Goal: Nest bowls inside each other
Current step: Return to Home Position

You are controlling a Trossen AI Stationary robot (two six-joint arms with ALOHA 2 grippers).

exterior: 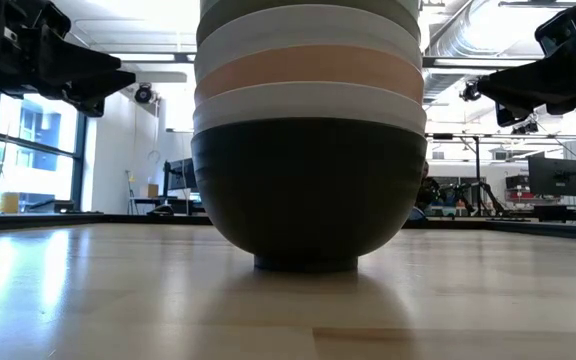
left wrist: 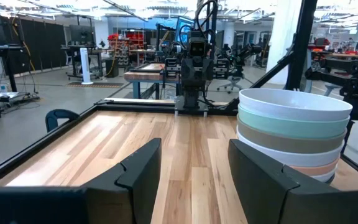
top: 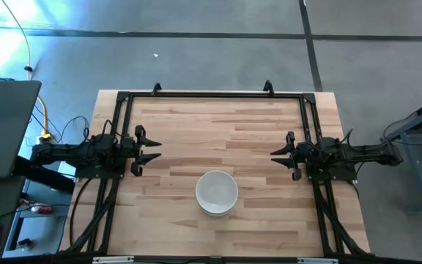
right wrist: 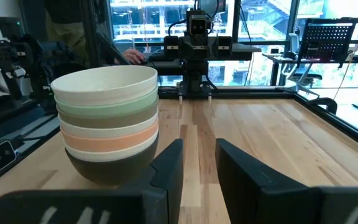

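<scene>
The bowls (top: 217, 193) sit nested in one stack at the near middle of the desk (top: 196, 117). Beside it the left gripper (top: 152, 150) and right gripper (top: 277, 156) hang well apart — jaws open, holding nothing. Nesting looks finished; next, I judge, only parking the arms.

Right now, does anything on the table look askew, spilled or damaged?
Nothing stands out. The stack of bowls stands upright on the wooden table, rims level. The left gripper and right gripper sit apart from it at either side, jaws open and empty.
</scene>
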